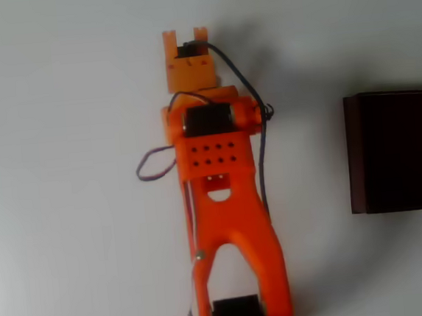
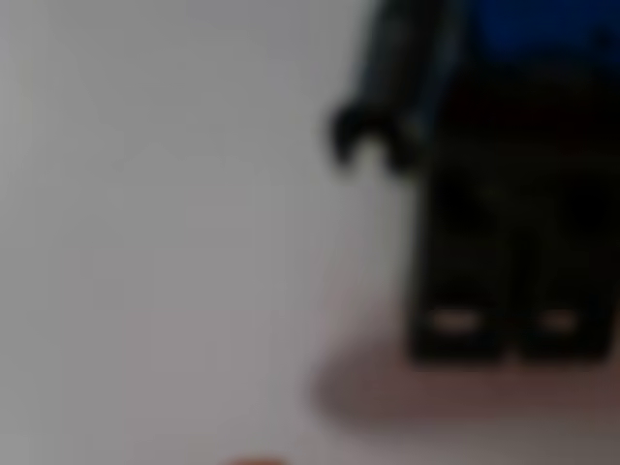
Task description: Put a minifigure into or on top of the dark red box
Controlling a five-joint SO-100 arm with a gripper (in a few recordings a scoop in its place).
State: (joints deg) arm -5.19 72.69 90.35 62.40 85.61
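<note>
Surface: white matte tabletop (image 1: 68, 215) is lying plain under both views, lit evenly.
Minifigure: small toy figure with dark grey-black legs and arm and a bright blue upper part (image 2: 504, 194) is standing upright on the white surface in the wrist view, very close to the lens and blurred; its feet are casting a soft shadow just below.
Minifigure, position: it is occupying the right half of the wrist view, one dark arm hanging at its left side.
Gripper: orange two-finger gripper (image 1: 185, 36) is pointing toward the top edge of the overhead view; two short prongs are showing at its tip.
Gripper, fingers: how far they are parted, and whether they are holding anything, cannot be told.
Arm: orange plastic arm (image 1: 232, 230) with black motors and dark cables is stretching up the middle of the overhead view.
Box: large dark red rectangular box with near-black interior (image 1: 399, 149) is sitting at the right edge of the overhead view, well apart from the arm.
</note>
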